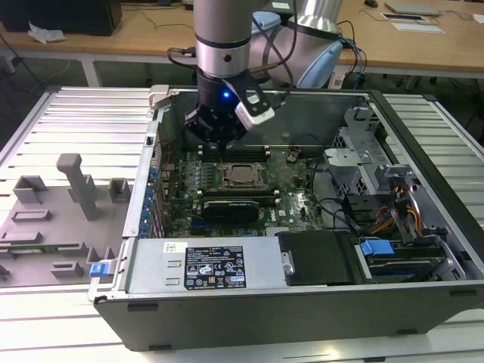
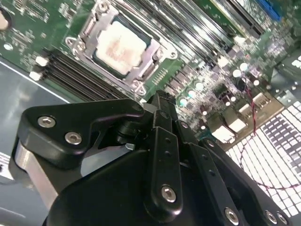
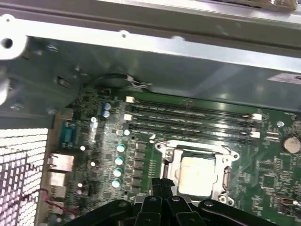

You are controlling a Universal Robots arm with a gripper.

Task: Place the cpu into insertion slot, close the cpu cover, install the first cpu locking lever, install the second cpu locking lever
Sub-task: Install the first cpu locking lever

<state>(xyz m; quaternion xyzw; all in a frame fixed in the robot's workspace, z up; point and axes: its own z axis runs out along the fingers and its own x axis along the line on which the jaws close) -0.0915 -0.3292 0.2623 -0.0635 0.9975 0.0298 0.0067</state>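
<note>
Fingers [image 3: 155,190] of the gripper [image 2: 162,99] were pressed together on nothing, hovering close over the motherboard [image 1: 299,198] just beside the insertion slot [image 1: 243,175], where the cpu [image 2: 123,45] lay seated, framed by the flat cpu cover [image 2: 151,63].

I see the small, flat, square cpu with a silver-grey metal top [image 2: 121,47] seated level in the square black-framed insertion slot [image 2: 140,32] on the green board. The thin steel-frame cpu cover [image 2: 157,55] lies flat around it, and the chip shows through the cover's square cut-out.
</note>
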